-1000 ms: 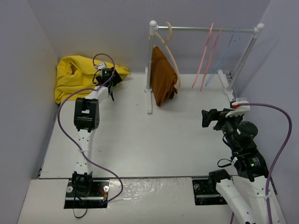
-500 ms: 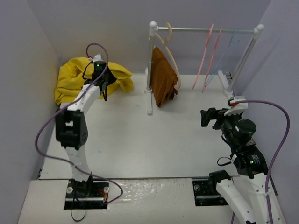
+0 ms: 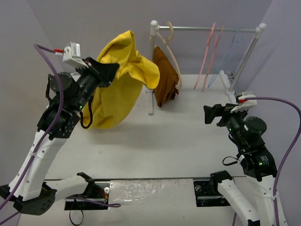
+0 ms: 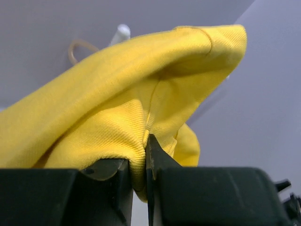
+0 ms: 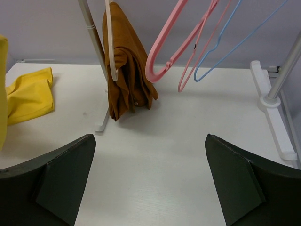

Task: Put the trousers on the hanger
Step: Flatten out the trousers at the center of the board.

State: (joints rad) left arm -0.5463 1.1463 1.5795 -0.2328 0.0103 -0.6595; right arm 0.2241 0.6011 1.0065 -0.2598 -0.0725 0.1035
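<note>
L gripper [image 3: 107,74] shut tight on a fold of the trousers [image 3: 120,84], held up high at far left. Cloth hangs bunched, lower end on the table [image 3: 155,141], top edge by the rack post [image 3: 151,101]. Brown cloth [image 3: 164,80] next. Pink hanger [image 3: 207,56] hangs on the rail [image 3: 193,29], well apart from trousers. R gripper [image 3: 212,115] spread wide, holding nothing.

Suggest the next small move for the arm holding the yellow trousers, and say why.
Probably lower the trousers to the table, spread them there and let go. The left claw is shut on a bunched fold, the cloth hangs well left of the pink hangers on the rail, and the right claw is open and empty, facing them.
</note>
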